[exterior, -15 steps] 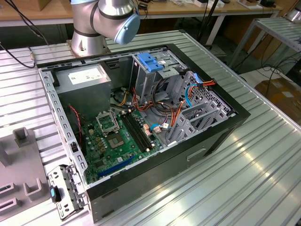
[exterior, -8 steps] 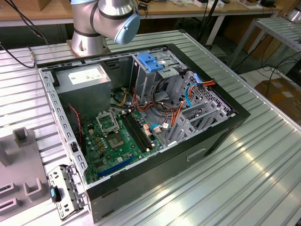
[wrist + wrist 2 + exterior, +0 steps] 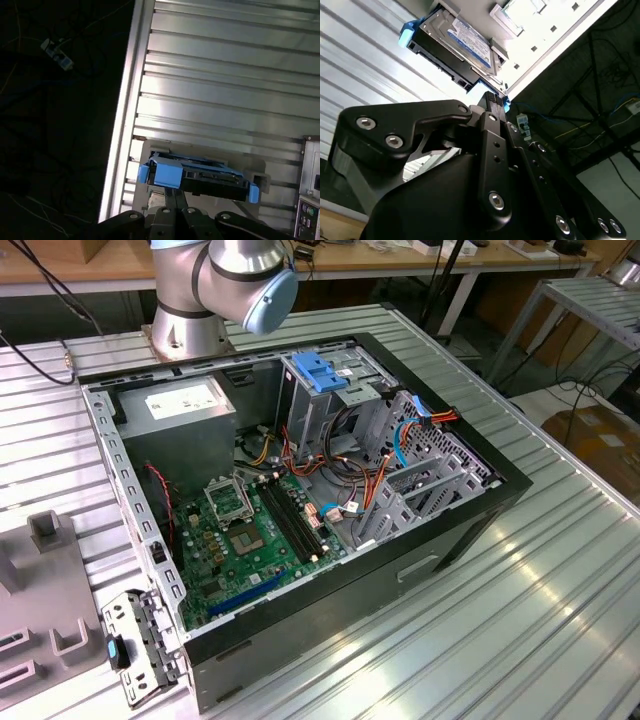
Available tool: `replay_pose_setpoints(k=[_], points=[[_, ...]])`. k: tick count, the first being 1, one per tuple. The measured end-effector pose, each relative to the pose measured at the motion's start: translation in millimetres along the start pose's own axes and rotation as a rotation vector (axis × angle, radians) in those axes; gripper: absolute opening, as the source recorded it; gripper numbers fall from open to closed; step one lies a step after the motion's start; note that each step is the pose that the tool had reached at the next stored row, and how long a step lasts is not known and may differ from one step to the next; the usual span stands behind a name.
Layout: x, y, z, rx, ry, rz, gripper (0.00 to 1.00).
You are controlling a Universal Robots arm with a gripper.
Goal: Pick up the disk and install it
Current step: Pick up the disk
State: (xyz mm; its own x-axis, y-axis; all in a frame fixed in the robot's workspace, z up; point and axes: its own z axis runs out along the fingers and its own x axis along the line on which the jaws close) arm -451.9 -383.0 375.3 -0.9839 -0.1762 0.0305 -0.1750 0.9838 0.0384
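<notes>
The disk [image 3: 465,37] is a dark flat drive with a white and blue label and blue side rails. It lies on a grey holder [image 3: 257,172] on the ribbed metal table. In the first wrist view the disk [image 3: 212,176] shows its connector edge and a blue rail end. My gripper [image 3: 492,102] reaches up to the disk's blue rail corner, touching or nearly touching it. In the first wrist view the gripper [image 3: 175,202] sits just below that blue end. The disk still rests on its holder.
The exterior view shows the open computer case [image 3: 470,515] with its motherboard [image 3: 250,530], grey power-supply box [image 3: 180,405] and a metal drive cage topped by a light-blue bracket [image 3: 320,370]. The arm's base [image 3: 220,290] stands behind the case. The table edge [image 3: 122,125] runs beside the holder.
</notes>
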Motion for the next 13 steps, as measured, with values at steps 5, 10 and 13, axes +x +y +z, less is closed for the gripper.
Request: replay_pose_setpoints(k=[5, 10, 13], points=[[0.0, 0.0, 0.0, 0.0039, 0.0049, -0.128, 0.11], [0.0, 0.0, 0.0, 0.0063, 0.0079, -0.206, 0.11], [0.0, 0.0, 0.0, 0.0065, 0.0081, -0.212, 0.11]])
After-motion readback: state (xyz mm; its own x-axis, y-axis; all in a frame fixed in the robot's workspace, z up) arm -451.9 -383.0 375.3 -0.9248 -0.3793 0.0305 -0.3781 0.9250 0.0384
